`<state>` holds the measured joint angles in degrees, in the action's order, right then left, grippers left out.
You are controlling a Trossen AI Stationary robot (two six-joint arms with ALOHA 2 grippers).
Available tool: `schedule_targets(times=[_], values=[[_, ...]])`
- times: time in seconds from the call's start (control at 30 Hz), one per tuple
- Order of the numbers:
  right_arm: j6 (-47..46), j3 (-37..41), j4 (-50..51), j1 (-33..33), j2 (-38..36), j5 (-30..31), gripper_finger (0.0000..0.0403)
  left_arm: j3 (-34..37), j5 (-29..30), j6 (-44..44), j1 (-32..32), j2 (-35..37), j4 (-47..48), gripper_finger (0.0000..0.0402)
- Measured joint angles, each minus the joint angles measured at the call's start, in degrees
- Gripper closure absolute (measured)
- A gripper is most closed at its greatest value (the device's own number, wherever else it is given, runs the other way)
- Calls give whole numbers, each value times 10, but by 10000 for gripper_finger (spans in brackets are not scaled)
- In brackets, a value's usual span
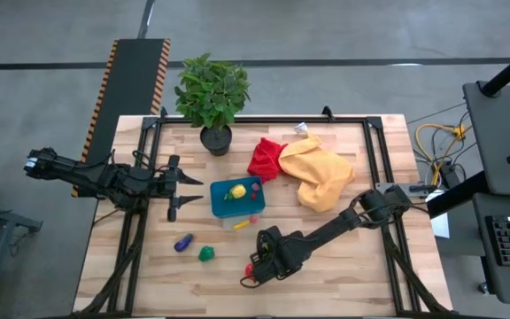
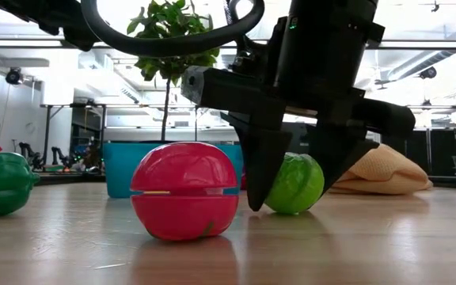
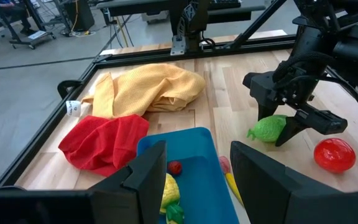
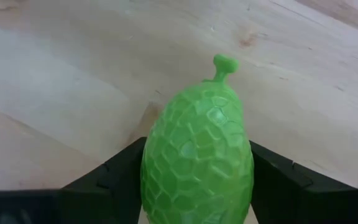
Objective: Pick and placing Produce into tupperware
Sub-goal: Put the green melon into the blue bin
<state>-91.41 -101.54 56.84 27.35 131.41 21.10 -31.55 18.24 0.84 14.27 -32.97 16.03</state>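
Note:
The teal tupperware (image 1: pixel 248 202) sits mid-table and holds a yellow piece (image 1: pixel 237 190) and small red and green pieces (image 3: pixel 175 167). My right gripper (image 1: pixel 259 264) is near the table's near edge, its fingers on both sides of a bumpy green fruit (image 4: pixel 197 155) with a short stem. A red round fruit (image 2: pixel 184 190) lies right beside it. A purple piece (image 1: pixel 182 242) and a green pepper (image 1: pixel 205 253) lie left of the gripper. My left gripper (image 1: pixel 187 195) hangs open at the tupperware's left end (image 3: pixel 166 143). My right gripper pinches the green fruit by its two long sides (image 4: pixel 157 168). The fingers (image 2: pixel 264 170) come from above, pointing down, and lie across the fruit. The fruit's stem end (image 4: pixel 224 63) sticks out ahead of the fingers. Its underside (image 2: pixel 291 207) rests on the table.
A red cloth (image 1: pixel 268 159) and a yellow cloth (image 1: pixel 324 175) lie heaped beyond and right of the tupperware. A potted plant (image 1: pixel 212 97) stands at the far edge. Small yellow and pink pieces (image 3: pixel 229 174) lie against the tupperware's near side. Black frame rails (image 1: pixel 374 159) border the table.

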Motion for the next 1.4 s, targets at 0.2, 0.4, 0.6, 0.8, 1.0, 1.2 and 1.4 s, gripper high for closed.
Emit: schedule_targets(times=[0.2,0.4,0.6,0.8,1.0,1.2,1.4], values=[[20,0,3,-11,-13,10,183,0,0,0,0,0,0,237],[81,-13,3,-29,-21,28,183,0,0,-1,0,0,0,237],[163,-49,7,-62,-23,30,184,0,0,-1,0,0,0,237],[256,-101,27,-94,-23,46,184,0,0,-1,0,0,0,237],[359,-148,30,-133,-25,68,184,0,0,-1,0,0,-10,237],[417,-156,30,-170,-25,76,184,0,0,5,0,2,-23,237],[449,-146,30,-198,-25,75,184,0,0,30,0,1,-23,237]])
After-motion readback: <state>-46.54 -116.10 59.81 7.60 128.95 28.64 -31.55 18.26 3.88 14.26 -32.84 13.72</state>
